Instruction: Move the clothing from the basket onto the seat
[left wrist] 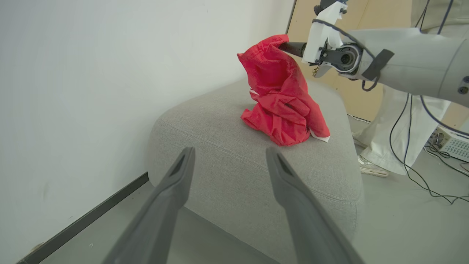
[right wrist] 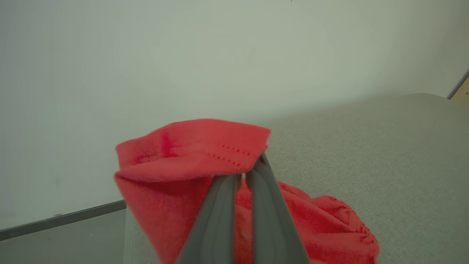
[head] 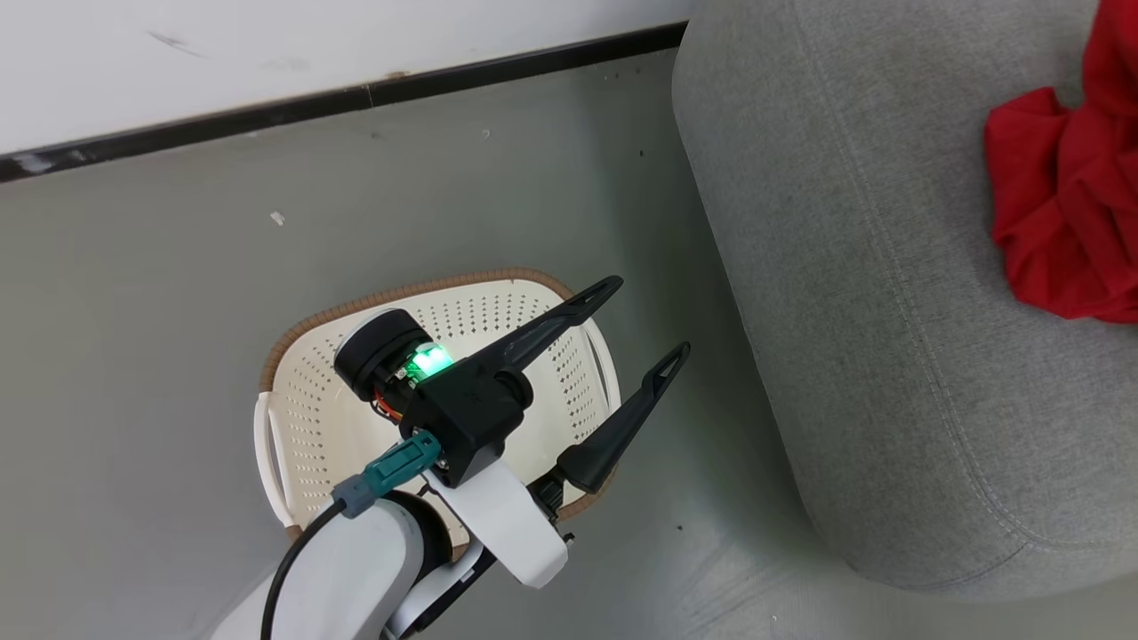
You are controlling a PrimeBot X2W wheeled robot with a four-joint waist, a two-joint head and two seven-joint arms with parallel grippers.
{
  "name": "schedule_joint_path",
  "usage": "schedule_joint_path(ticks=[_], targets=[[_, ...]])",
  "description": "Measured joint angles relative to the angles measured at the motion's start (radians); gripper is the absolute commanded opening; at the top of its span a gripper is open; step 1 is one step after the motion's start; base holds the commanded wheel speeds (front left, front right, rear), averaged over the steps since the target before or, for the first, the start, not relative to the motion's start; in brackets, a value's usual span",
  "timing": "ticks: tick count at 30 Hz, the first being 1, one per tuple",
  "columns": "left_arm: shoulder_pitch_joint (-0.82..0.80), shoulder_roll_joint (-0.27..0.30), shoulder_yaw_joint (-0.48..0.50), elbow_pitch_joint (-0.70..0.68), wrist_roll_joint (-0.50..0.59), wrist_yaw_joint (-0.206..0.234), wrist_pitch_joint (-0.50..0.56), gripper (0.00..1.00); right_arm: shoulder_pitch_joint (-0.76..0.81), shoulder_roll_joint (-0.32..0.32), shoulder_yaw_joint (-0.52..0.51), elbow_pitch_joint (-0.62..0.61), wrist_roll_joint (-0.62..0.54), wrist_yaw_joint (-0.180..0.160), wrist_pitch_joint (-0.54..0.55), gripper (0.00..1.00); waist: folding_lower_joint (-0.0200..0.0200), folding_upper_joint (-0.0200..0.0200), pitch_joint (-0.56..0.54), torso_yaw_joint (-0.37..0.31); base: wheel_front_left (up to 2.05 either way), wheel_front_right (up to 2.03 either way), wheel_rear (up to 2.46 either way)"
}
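From the head view, the left gripper [head: 648, 316] hangs over the basket [head: 498, 311], its fingers spread wide and pointing to 2 o'clock; the basket stands on the floor [head: 178, 356] near the seat [head: 871, 311]; the clothing [head: 1058, 213] lies on the seat at 3 o'clock. From the left wrist, the clothing rises in a heap at 12 o'clock, its top pinched by the right gripper [left wrist: 289, 47]; a person's trouser legs [left wrist: 395, 128] and cables [left wrist: 414, 161] stand beyond at 3 o'clock. From the right wrist, that gripper's fingers are closed on a red fold; the wall [right wrist: 220, 55] is behind.

The cream perforated plastic basket [head: 480, 311] beside the grey fabric sofa [head: 845, 267] is half hidden by the left arm [head: 356, 551]; the red soft garment [head: 1058, 204] on the sofa is cut by the picture's edge.
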Motion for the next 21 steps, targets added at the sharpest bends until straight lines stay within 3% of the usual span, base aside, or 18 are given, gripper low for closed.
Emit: schedule_joint_path(ticks=[14,15,16,18,19,21], targets=[[-0.035,0.021,0.004,0.007,0.009,-0.002,-0.001,1.00,0.063,0.086,-0.037,0.126,-0.016,0.000,-0.077,0.00,0.0000,0.0000,0.075,-0.003,0.00,0.00,0.00],[-0.035,0.025,0.008,0.013,0.009,-0.002,-0.002,1.00,0.062,0.094,-0.034,0.127,-0.015,0.000,-0.086,0.09,0.0000,0.0000,0.076,-0.007,0.00,0.00,0.00],[-0.035,0.028,0.011,0.018,0.009,-0.004,-0.004,1.00,0.060,0.101,-0.035,0.126,-0.011,0.000,-0.094,0.27,-0.0001,0.0000,0.076,-0.010,0.00,0.00,0.00],[-0.035,0.027,0.011,0.026,0.009,-0.009,-0.014,1.00,0.061,0.105,-0.034,0.127,0.002,0.000,-0.102,0.49,0.0000,0.0000,0.074,-0.017,0.00,0.00,0.00],[-0.035,0.027,0.011,0.029,0.009,-0.009,-0.017,1.00,0.061,0.105,-0.028,0.127,0.002,0.000,-0.102,1.00,0.0000,0.0000,0.072,-0.020,0.00,0.00,0.00],[-0.035,0.025,0.011,0.035,0.008,-0.009,-0.022,1.00,0.064,0.102,-0.014,0.125,0.002,0.000,-0.109,1.00,0.0000,0.0000,0.067,-0.026,0.00,0.00,0.00]])
